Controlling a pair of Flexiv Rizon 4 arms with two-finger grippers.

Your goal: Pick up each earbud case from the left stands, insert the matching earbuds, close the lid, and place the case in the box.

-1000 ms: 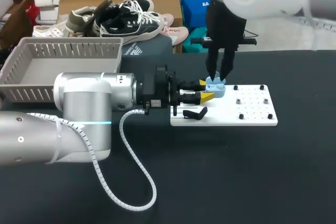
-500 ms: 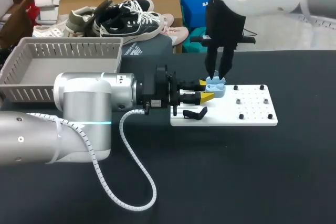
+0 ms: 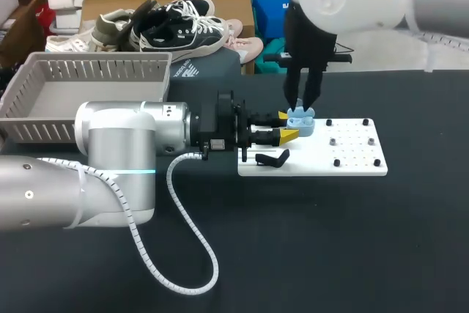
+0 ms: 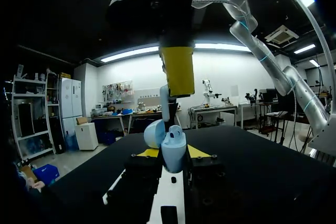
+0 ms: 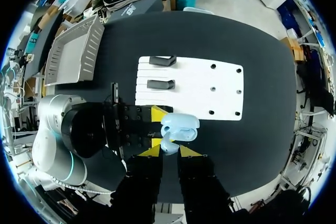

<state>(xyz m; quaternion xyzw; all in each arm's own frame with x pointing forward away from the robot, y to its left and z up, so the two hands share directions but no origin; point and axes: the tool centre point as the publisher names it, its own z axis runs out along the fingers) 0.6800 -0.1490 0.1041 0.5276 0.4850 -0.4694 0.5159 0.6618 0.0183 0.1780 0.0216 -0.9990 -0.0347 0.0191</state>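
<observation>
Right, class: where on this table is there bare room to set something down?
Bare: the table in front of the white board, and the board's middle between black stand and pegs. Crowded: its left end, where left hand and right hand meet at the blue case.

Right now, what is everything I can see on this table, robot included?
earbud case: one, light blue, lid open, at the white board's left end
white board: one, white, mid-table
stands: two, black, on the white board's left part
pegs: six, small, dark, on the white board's other part
basket: one, grey, back left of the table
table: one, black
left gripper: one, yellow-tipped, shut on the earbud case from the side
right gripper: one, down over the earbud case
</observation>
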